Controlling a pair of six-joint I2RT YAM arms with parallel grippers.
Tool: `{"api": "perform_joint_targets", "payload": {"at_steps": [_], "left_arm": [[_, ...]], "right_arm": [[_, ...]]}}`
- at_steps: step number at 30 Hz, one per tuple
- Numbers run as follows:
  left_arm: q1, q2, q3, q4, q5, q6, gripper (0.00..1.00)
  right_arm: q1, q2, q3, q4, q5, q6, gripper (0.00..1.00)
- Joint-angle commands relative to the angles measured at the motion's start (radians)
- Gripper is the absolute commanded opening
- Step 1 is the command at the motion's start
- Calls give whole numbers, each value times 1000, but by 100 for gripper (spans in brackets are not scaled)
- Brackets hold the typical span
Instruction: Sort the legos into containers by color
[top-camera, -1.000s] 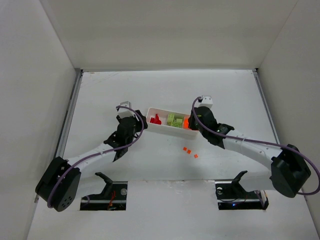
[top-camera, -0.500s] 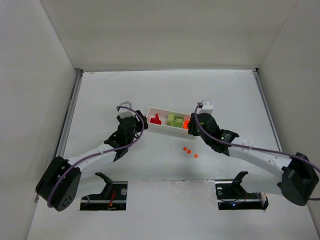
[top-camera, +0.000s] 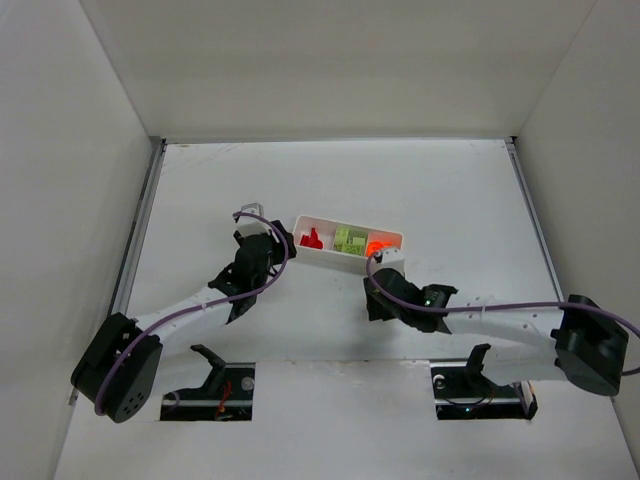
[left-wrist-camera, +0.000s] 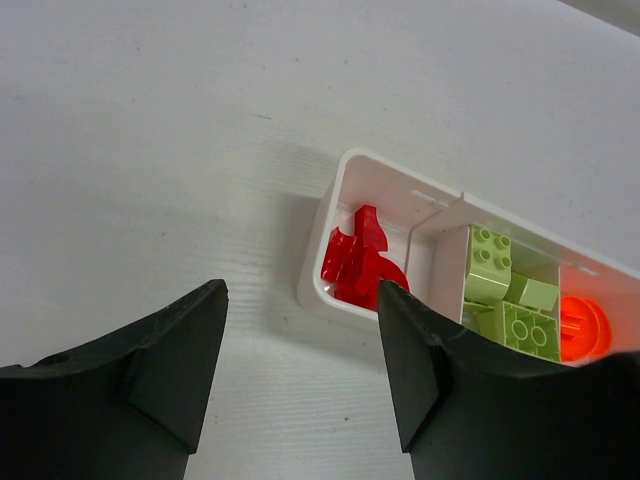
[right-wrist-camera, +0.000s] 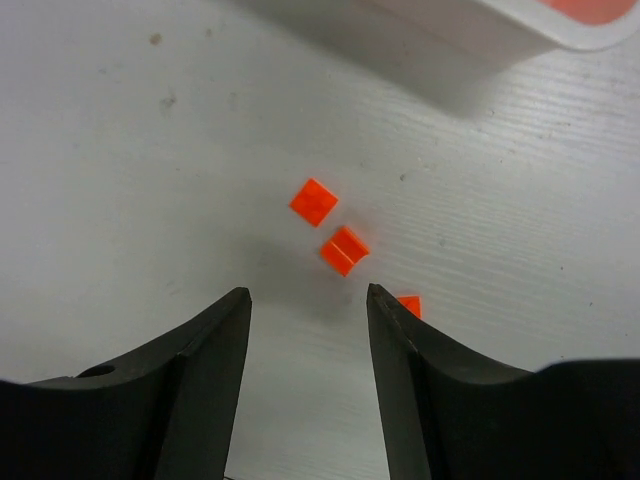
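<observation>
Left gripper (left-wrist-camera: 300, 375): fingers spread wide and nothing between them, only bare table (left-wrist-camera: 150, 120) under the gap.
Tray (left-wrist-camera: 372, 163): dead ahead of the left gripper. Its short end sits just beyond the fingertips, and the long body runs away toward the gripper's right.
Red bricks (left-wrist-camera: 358, 265): in the compartment closest to the left gripper, a glossy, see-through cluster lying against the near wall.
Green bricks (left-wrist-camera: 505, 300): one compartment further from the left gripper, in the middle one. Several lime blocks are packed together, studs showing on top.
Orange piece (left-wrist-camera: 582, 325): in the third compartment, farthest from the left gripper. It is round-looking and partly cut off by the dark finger on the right of that wrist view.
Right gripper (right-wrist-camera: 308, 370): open too, fingers apart and gripping nothing, aimed down at the table on the near side of the tray.
Orange bricks (right-wrist-camera: 314, 201): three lie loose on the table, outside the tray. Two are just ahead of the gap between the right gripper's fingers, almost corner to corner. The third peeks out at the tip of the finger on the right of that wrist view, half covered by it.
Tray, from the right gripper: further ahead and off to the right, beyond the loose bricks. Only one rounded corner is in view, with orange showing inside.
Seen from above: the left gripper sits just off the tray's red end. The right gripper is well apart from it, and its body hides the loose orange bricks.
</observation>
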Motion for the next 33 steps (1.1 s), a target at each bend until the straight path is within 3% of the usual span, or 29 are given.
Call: {"api": "perform_joint_targets", "payload": {"at_steps": [1,14,19,33], "left_arm": [[2,-31,-11,44,4,-7,59],[8,-28,-11,47,15,-8,59],[16,-23,-16,52,15,-8,59],[19,-26,-17,50,18,-13,59]], "right_arm": [[3,48,43,-34,-11,16,56],[-22,235,105,-3,26,-24,48],[-34,254,103,9,41,-20,46],[-48,197,89,-11,71,9,25]]}}
